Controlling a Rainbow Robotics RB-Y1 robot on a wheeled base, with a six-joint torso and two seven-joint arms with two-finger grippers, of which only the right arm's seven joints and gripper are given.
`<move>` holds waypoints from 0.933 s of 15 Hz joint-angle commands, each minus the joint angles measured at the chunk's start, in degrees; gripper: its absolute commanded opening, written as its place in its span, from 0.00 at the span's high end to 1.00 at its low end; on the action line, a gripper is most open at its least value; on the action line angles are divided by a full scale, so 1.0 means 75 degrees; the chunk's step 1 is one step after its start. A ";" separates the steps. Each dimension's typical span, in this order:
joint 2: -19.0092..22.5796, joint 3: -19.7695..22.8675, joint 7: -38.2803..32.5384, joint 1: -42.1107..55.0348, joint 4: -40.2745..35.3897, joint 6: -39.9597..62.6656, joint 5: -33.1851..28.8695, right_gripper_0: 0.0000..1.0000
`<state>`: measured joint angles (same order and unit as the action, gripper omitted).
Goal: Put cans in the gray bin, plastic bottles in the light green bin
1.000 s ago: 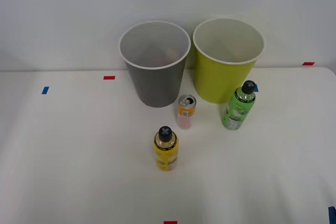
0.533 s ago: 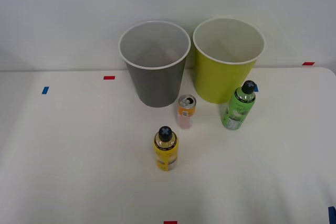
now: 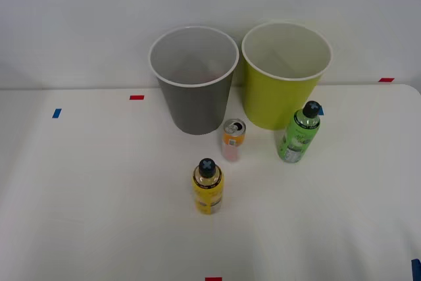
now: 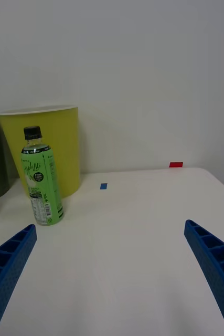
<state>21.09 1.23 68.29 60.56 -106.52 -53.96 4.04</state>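
Right hand (image 4: 109, 273) low over the desk (image 3: 99, 189), blue fingers (image 4: 211, 262) spread wide apart, holding nothing. Green bottle (image 3: 298, 133) upright just in front of the light green bin (image 3: 285, 76). Can (image 3: 233, 140) upright between the bins, near the gray bin (image 3: 193, 78). Yellow bottle (image 3: 208, 187) upright, nearer the robot.

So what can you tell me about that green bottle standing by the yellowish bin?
The green bottle is small, of clear see-through plastic, with a black screw cap and a green-and-white printed label around its body. It stands upright and capped on the white table, just in front of the light green bin, toward that bin's right side. The can stands apart on its left. Only the table touches it. In the wrist view, the right gripper is open and well short of it.
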 commanded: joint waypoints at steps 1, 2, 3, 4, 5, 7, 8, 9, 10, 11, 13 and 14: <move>0.0000 0.0000 0.0000 0.0000 0.0000 0.0000 0.0000 0.01; 0.0000 0.0000 0.0000 0.0000 0.0000 0.0000 0.0000 0.02; 0.0000 0.0000 0.0000 0.0000 0.0000 0.0000 0.0000 0.02; 0.0000 0.0000 0.0000 0.0000 0.0000 0.0000 0.0000 0.02; 0.0000 0.0000 0.0000 0.0000 0.0000 0.0000 0.0000 0.02; -0.0117 -0.0199 0.0012 -0.0152 0.0281 0.0105 -0.0023 0.02; -0.0105 -0.0258 0.0047 -0.0164 0.0352 0.0012 0.0117 0.02; -0.0094 -0.0281 0.0117 -0.0141 0.0352 -0.0129 0.0117 0.02; -0.0082 -0.0281 0.0176 -0.0141 0.0352 -0.0234 -0.0070 0.02; -0.0070 -0.0269 0.0211 -0.0129 0.0352 -0.0328 -0.0246 0.02; -0.0047 -0.0469 0.0504 -0.0141 0.0352 -0.0352 -0.0293 0.02; -0.0035 -0.0633 0.0984 -0.0141 0.0352 -0.0340 -0.0152 0.02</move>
<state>20.70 -2.28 72.40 59.53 -103.88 -56.54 2.05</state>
